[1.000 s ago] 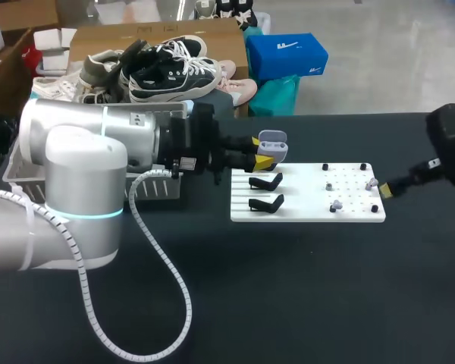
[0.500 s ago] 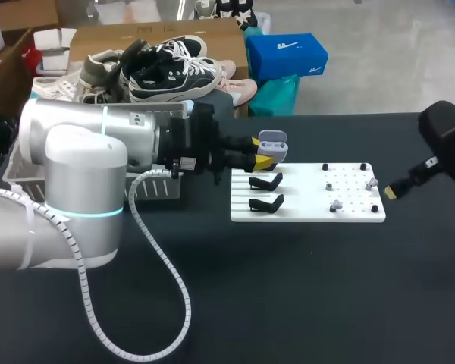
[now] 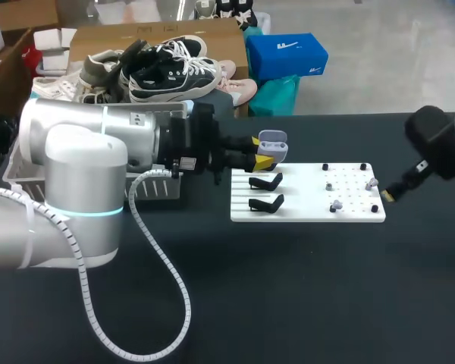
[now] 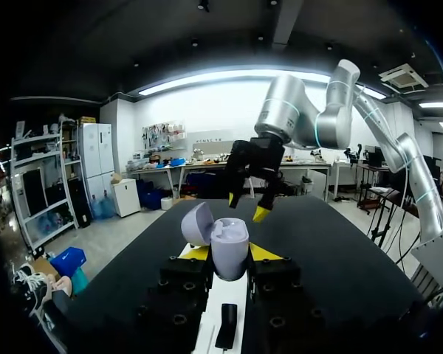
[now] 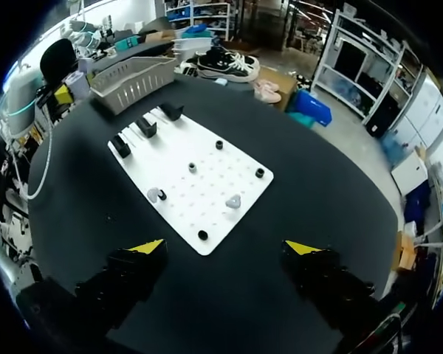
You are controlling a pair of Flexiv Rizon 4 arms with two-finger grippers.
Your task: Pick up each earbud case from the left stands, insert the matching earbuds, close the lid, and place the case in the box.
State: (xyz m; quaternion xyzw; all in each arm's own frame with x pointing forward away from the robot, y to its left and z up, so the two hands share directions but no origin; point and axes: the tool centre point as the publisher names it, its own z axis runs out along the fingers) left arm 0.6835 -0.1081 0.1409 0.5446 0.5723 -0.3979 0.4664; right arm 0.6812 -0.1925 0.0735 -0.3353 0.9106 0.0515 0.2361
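Left side first: our left gripper point(image 3: 264, 158) is clamped on the case point(image 4: 228, 247), squeezing its lower body from both sides. The lid point(image 4: 196, 223) is flipped open just above the fingertips. We'd guess it's light, hard, glossy plastic, so pretty slippery. That low grip on the body looks right to us, and the hinge is probably the weak bit, so stay off the lid.

On the right, our right gripper point(image 5: 225, 247) hangs spread wide with nothing in it. The earbuds point(image 5: 156, 195) sit on the board point(image 5: 207, 177) just ahead of it. They're tiny and rounded and likely to squirt out, so we'd go for a gentle, centred pinch.
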